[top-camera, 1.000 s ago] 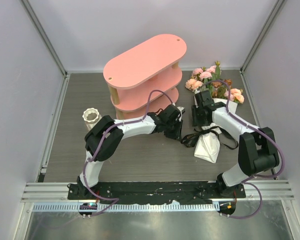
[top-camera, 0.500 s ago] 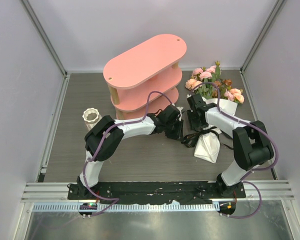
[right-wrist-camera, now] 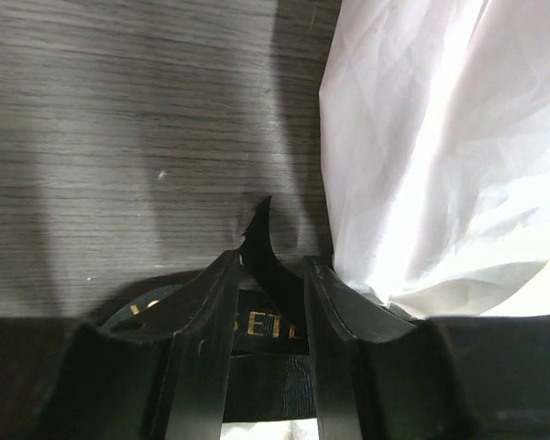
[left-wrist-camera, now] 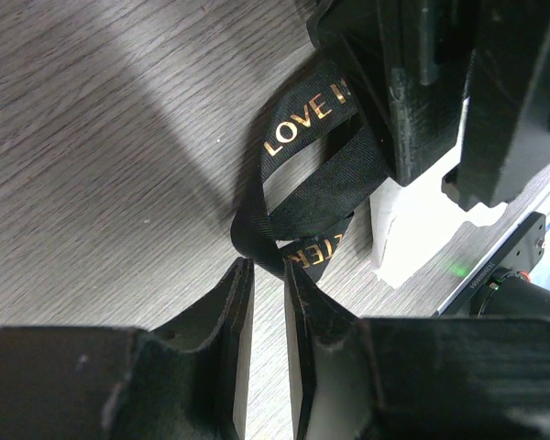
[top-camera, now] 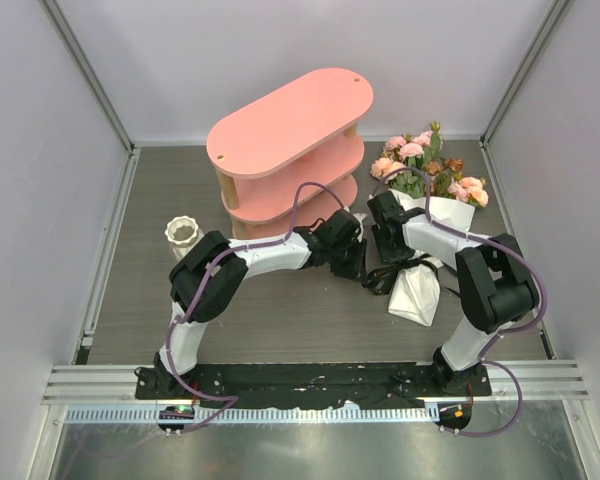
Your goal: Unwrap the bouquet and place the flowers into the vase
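Black ribbon with gold lettering is what this moment hangs on. In the left wrist view its loop runs from just off the tips of the left gripper up toward the upper right of the frame. Those left jaws stand only a slit apart, with bare table showing between them and nothing pinched that I can see. The right gripper is about a third open and straddles a pointed ribbon tail (whether it actually bites on it, I can't tell), with white paper filling the right side of its view. From above, the bouquet lies flat at right of centre. Its long axis runs from the flowers at upper right down to the paper tip, and the tie sits between both grippers. The right one looks better placed to pull. The vase stands well apart at the left.
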Robot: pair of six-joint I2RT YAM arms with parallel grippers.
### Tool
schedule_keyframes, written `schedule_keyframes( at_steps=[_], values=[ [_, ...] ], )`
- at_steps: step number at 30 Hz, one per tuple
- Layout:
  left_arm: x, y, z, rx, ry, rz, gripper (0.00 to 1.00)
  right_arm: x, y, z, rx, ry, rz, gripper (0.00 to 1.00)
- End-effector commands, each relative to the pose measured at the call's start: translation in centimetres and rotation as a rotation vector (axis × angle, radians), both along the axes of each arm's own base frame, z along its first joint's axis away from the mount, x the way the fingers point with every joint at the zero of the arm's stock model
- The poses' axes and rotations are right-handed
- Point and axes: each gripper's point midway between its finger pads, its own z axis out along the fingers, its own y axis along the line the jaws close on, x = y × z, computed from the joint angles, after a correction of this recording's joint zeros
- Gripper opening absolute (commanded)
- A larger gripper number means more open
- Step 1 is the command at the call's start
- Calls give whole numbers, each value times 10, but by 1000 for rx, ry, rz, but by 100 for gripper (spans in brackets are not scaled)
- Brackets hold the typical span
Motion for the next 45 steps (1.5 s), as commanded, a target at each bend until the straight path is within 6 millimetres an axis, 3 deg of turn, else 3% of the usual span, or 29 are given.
schedule_keyframes(
  at_steps=[1,6,8,12,15,19,24,29,34,37,40,41,43,44,45],
  values=[
    [0,-8,9,-44,-22,-24,24,9,-4,2,-61,-34,6,40],
    [-1,-8,10,-50,-22,-27,24,9,-4,0,-105,-37,15,32],
    [-1,-8,9,-51,-17,-29,24,11,-2,3,-114,-53,18,24],
    [-2,-10,5,-53,-8,-33,24,21,-4,28,-138,-147,-1,4],
    [-3,-12,7,-61,-3,-39,27,23,-6,46,-145,-209,-10,1],
    [-6,-14,11,-79,-13,-64,49,24,-12,98,-100,-364,-66,1],
    [-8,-23,7,-83,2,-84,54,22,-4,152,41,-510,-90,1],
    [-6,-30,-3,-73,20,-77,47,14,-6,201,121,-620,-128,1],
    [-7,-31,-13,-61,38,-65,35,9,-8,236,188,-702,-167,1],
    [-5,-31,-16,-55,36,-56,34,7,-8,268,245,-767,-193,1],
    [-5,-30,-19,-45,36,-50,34,3,-7,310,322,-849,-217,1],
    [-5,-30,-19,-46,34,-53,34,1,-8,336,360,-899,-222,1],
    [-4,-30,-19,-43,36,-49,34,-4,-7,363,409,-946,-216,1],
    [-4,-30,-20,-42,38,-48,34,-9,-9,393,448,-1002,-222,1],
    [-4,-31,-19,-45,37,-49,34,-12,-10,406,470,-1028,-223,1]
  ],
)
